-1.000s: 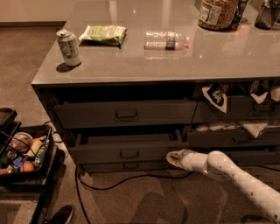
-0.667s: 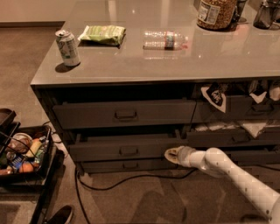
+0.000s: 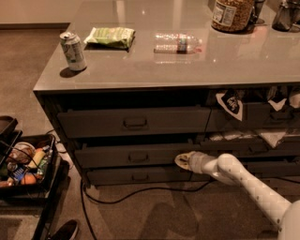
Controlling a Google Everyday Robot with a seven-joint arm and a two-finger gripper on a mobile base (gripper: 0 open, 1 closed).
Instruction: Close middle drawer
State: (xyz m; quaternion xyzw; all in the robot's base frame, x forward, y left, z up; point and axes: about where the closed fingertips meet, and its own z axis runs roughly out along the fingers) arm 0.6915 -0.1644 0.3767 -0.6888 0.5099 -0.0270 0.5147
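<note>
**1. Gripper.** The gripper (image 3: 183, 161) sits low in front of the cabinet (image 3: 47, 105), level with the middle row of drawers. It is on the end of my white arm (image 3: 248, 180), which reaches in from the lower right. It is closed.

**2. Middle drawer.** The middle drawer (image 3: 108, 157) lies directly left of the gripper. The gripper's tip is at the right end of the drawer's front, well to the right of the small centred handle (image 3: 138, 157). The tip looks to be against the front, but I cannot confirm contact. The drawer appears slightly pulled out, its front standing a little forward of the bottom drawer (image 3: 136, 176) beneath it.

**3. Neighbouring drawers.** The taller top drawer (image 3: 133, 122) sits above the middle drawer, also ajar, with a dark gap over it. To the right of the gripper, 2 or more drawers on the right side hang open with pale items spilling over their edges.

**4. Countertop.** The countertop (image 3: 187, 65) carries:
- 1 soda can (image 3: 73, 50) upright near the left edge
- 1 green bag (image 3: 110, 36) beside the can
- 1 water bottle (image 3: 178, 43) lying on its side near the centre
- 1 jar (image 3: 232, 14) at the back right

**5. Floor.**
- 1 dark cable (image 3: 140, 192) runs along the carpet below the bottom drawer.
- 1 black basket (image 3: 28, 161) of mixed items stands left of the cabinet.
- 1 shoe (image 3: 63, 230) is at the lower edge.
</note>
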